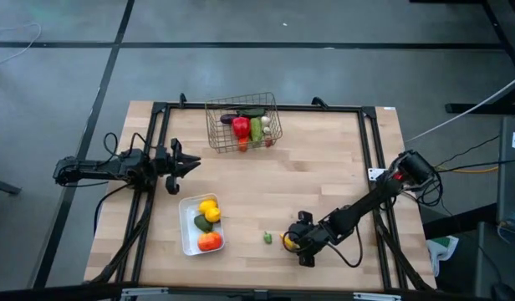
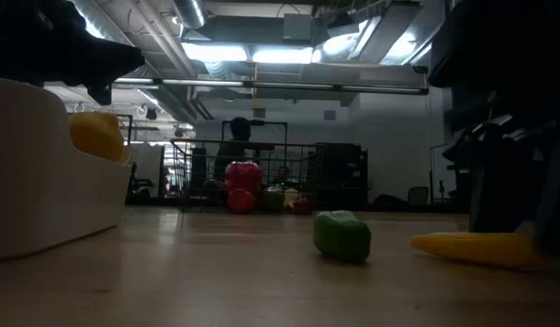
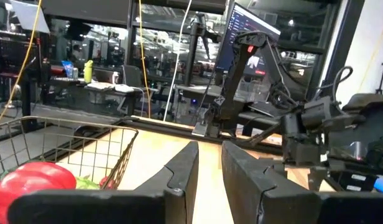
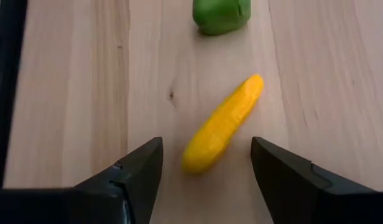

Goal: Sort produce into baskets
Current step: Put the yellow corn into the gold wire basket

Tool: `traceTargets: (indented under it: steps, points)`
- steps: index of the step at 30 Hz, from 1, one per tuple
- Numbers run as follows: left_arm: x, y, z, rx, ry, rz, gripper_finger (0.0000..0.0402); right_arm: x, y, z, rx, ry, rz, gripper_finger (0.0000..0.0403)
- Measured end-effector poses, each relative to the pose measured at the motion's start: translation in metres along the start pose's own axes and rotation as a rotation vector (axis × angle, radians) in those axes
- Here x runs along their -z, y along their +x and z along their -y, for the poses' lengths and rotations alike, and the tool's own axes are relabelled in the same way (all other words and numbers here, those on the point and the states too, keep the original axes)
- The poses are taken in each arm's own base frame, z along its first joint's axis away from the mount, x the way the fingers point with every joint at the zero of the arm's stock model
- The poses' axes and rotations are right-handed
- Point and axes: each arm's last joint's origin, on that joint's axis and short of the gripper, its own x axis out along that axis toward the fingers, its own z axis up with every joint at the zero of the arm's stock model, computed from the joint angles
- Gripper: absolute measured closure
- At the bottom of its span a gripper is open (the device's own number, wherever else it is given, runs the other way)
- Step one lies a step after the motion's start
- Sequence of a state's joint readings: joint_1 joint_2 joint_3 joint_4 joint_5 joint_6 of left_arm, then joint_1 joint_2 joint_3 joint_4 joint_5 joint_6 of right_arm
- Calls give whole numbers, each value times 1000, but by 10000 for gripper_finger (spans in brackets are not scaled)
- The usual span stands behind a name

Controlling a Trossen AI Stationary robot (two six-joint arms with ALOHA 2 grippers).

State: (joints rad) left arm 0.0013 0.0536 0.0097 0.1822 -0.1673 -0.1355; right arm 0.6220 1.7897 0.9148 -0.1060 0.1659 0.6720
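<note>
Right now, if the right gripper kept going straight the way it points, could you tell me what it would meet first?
Most likely the yellow piece of produce lying on the table: the open right gripper has a finger on either side of its near end. The small green piece lies farther along, slightly off that line.

My two arms are dark, slim and jointed, with black cables looping along them. My right tool has two broad, matte black wedge fingers; my left tool has the same.
</note>
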Motion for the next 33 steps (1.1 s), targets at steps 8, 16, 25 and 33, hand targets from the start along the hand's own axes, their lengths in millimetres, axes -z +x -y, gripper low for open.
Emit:
traceTargets:
  steps: [8, 16, 25, 33]
  points:
    - [0, 0, 0, -1, -20, 0, 334, 0, 9, -1, 13, 3, 34, 159]
    - [0, 0, 0, -1, 3, 0, 334, 0, 9, 0, 17, 6, 37, 216]
    - [0, 0, 0, -1, 11, 0, 334, 0, 9, 0, 15, 7, 36, 306]
    - [0, 0, 0, -1, 12, 0, 334, -4, 10, 5, 15, -18, 33, 333]
